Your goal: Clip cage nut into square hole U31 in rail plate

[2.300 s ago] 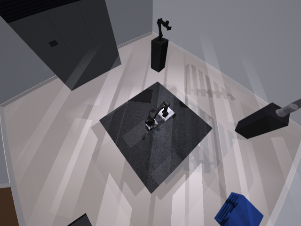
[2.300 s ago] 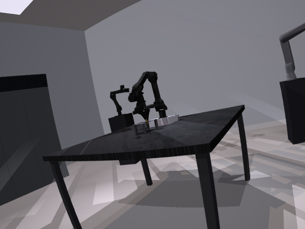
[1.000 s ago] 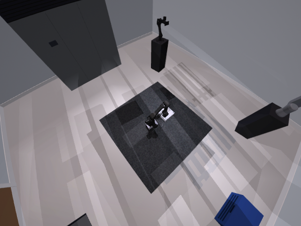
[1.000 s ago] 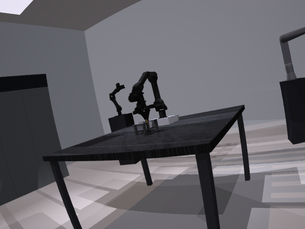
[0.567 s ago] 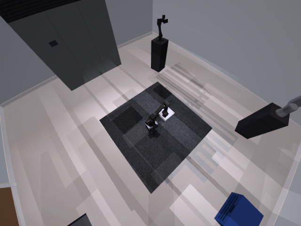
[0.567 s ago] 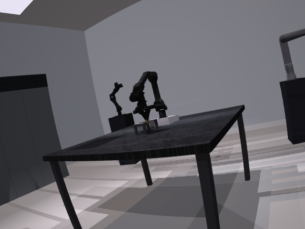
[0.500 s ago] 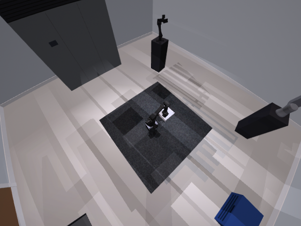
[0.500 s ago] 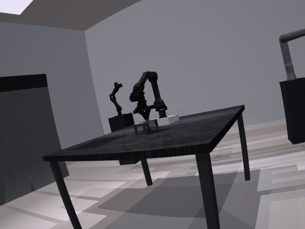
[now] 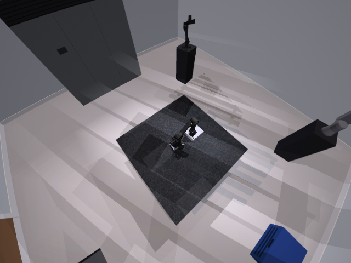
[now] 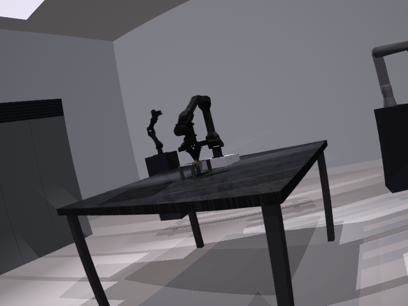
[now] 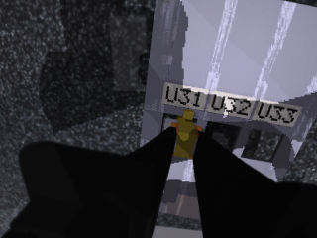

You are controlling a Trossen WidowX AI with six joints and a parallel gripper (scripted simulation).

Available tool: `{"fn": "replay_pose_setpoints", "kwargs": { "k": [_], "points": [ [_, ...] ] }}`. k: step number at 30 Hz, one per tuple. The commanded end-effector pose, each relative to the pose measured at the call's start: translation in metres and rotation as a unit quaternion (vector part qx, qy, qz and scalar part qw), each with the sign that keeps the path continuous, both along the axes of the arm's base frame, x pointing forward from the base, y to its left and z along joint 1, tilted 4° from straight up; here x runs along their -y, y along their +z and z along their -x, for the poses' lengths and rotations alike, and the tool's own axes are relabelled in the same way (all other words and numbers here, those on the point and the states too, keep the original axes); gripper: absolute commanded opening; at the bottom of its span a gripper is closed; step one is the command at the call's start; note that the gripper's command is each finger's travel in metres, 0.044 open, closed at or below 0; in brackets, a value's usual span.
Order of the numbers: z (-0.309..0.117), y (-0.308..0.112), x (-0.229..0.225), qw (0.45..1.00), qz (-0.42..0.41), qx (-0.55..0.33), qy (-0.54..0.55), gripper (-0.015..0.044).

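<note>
In the wrist view the nut (image 11: 185,141) covers much of the U31 hole (image 11: 168,122) — whether its wings are through cannot be told. The fingers run off the bottom edge. From outside, the nut (image 10: 196,160) is a speck — its wings too small to read. The blue box (image 9: 279,246) is cut off below.
</note>
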State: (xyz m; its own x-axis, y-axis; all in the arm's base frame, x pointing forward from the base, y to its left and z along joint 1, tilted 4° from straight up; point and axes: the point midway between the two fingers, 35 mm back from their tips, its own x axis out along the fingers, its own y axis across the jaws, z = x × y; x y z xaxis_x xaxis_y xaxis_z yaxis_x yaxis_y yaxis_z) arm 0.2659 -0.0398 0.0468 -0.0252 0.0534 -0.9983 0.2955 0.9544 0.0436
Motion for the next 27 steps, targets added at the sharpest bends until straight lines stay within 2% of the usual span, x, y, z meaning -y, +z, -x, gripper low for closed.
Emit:
{"fn": "replay_pose_setpoints", "kwargs": {
  "k": [1,27],
  "points": [
    [0.0002,0.0,0.0005,1.0,0.006,-0.002,-0.003,0.0036],
    [-0.0011,0.0001,-0.0034,1.0,0.018,-0.006,-0.002,0.0036]
  ]
}}
